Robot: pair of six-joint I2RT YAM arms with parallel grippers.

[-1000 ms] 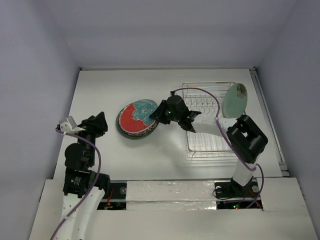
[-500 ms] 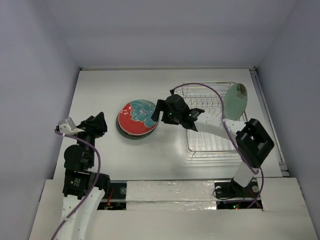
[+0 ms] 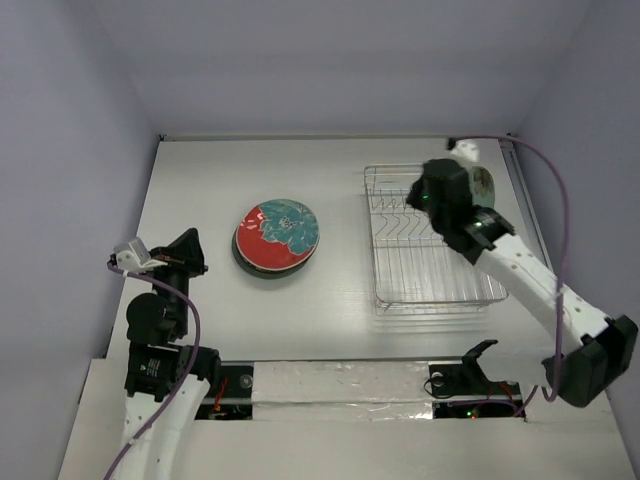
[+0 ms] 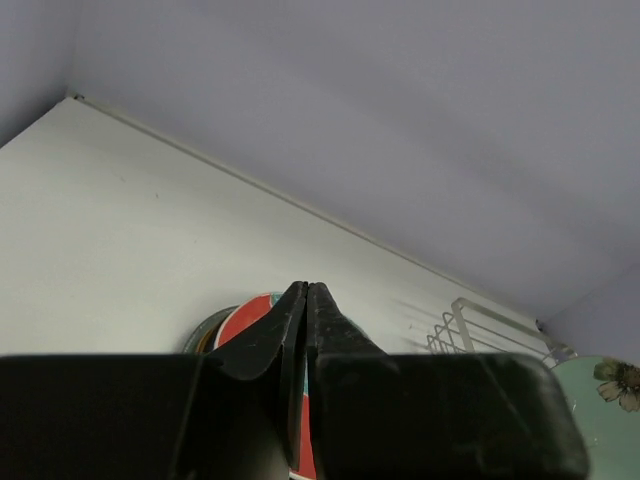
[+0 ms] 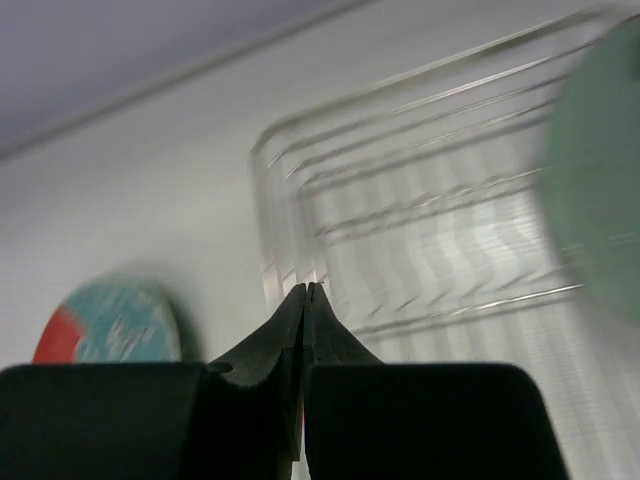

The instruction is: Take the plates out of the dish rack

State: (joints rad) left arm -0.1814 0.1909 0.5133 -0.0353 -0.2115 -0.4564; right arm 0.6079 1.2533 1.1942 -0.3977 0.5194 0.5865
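A: What changed on the right gripper [image 5: 305, 290]?
B: It dropped the red plate [image 3: 277, 233], which lay flat on the pile [image 3: 241, 257] well to its left. It swung back over the dish rack [image 3: 430, 270], jaws pinched together and empty.
A: Left gripper [image 4: 305, 290]?
B: Closed too, idle. The pale green plate [image 5: 600, 170] stood in the rack just right of the right tips. Last one, I reckon.

Right gripper [image 5: 306, 292] withdrawn from red plate [image 3: 278, 232] and carried across to far end of dish rack [image 3: 430, 270], beside pale green plate [image 3: 486, 186]. Jaws now closed; left gripper [image 4: 306, 290] likewise closed.
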